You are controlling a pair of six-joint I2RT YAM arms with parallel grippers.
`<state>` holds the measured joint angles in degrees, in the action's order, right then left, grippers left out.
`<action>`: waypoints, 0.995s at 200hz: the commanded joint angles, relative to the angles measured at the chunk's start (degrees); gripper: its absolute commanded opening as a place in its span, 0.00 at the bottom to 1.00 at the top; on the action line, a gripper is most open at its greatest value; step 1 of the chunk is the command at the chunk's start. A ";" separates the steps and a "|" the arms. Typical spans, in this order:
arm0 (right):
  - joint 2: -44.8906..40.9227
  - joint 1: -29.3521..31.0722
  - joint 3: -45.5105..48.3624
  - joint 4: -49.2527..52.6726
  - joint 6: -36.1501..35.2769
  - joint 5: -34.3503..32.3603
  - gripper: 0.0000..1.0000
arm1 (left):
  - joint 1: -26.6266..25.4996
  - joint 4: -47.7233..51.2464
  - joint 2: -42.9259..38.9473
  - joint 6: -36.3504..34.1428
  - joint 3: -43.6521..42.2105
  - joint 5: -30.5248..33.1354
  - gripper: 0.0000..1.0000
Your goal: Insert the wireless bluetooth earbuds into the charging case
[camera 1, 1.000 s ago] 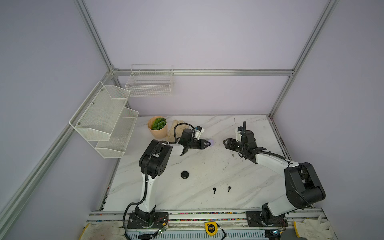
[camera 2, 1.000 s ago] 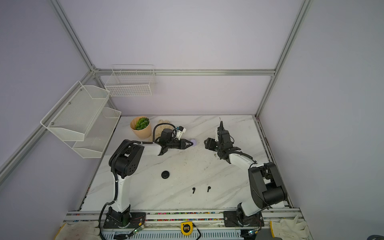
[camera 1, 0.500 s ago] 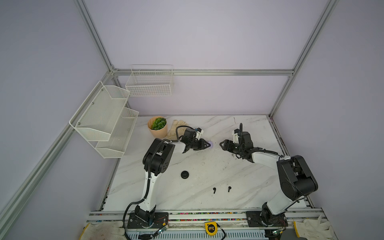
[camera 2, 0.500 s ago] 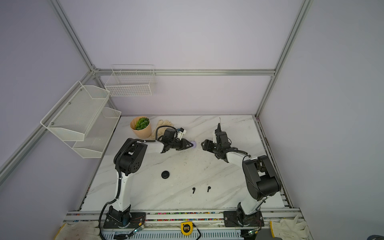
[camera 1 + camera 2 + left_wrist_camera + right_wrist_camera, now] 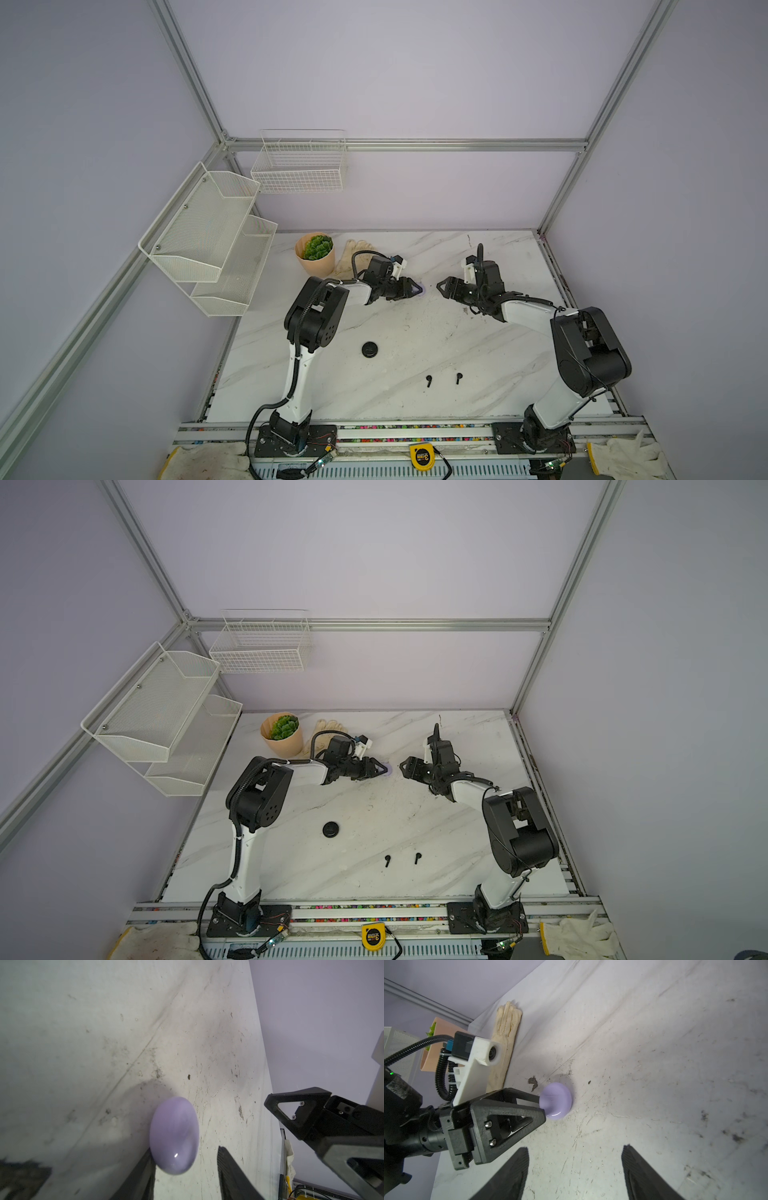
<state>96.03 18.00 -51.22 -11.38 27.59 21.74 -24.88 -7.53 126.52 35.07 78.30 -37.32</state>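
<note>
— The left gripper had its jaws spread, one finger touching the lilac case, far centre!
— The right gripper gaped wide just right of it; two black earbuds lay near, well apart from both

The round plastic case is lilac, the stone tabletop white with grey veins, two stemmed earbuds black.

Both top views: high over near edge, tilted down toward far side, whole counter in frame. Left wrist view: close, low, facing right. Right wrist view: close, low, facing left. Wrist views share lilac charging case, middle-far counter.
</note>
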 commanded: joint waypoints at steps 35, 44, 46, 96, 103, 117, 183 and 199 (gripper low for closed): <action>0.65 -0.21 -1.60 0.17 -1.96 0.42 0.75 | 0.38 10.57 -2.05 -2.78 3.10 5.50 0.50; 1.03 -0.24 -1.84 0.48 -2.47 1.01 0.75 | 0.19 10.64 -2.44 -2.64 2.70 5.50 0.51; 1.14 -0.20 -1.97 0.59 -2.53 1.20 0.75 | 0.14 10.62 -2.49 -2.59 2.61 5.50 0.50; 0.31 -0.26 -1.84 1.81 -7.33 7.04 0.74 | -0.39 10.17 -5.60 -1.73 0.34 4.79 0.50; -1.08 -0.25 -1.83 2.13 -8.99 8.38 0.73 | -0.07 9.89 -7.92 -1.71 -1.65 5.55 0.50; -4.41 0.97 -0.35 0.38 -11.55 11.63 0.73 | 1.18 7.37 -14.18 -0.89 -7.18 6.93 0.51; -10.98 29.01 10.02 -12.74 -34.64 0.95 0.75 | 15.34 13.95 -35.34 3.56 -27.23 6.90 0.58; -6.13 32.27 7.49 -10.17 -37.25 -0.35 0.77 | 18.56 16.03 -37.21 2.95 -30.01 5.90 0.62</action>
<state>83.96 46.78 -42.30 -21.91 0.23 26.04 -10.07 2.74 91.29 37.34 53.67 -29.71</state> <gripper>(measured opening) 0.761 0.591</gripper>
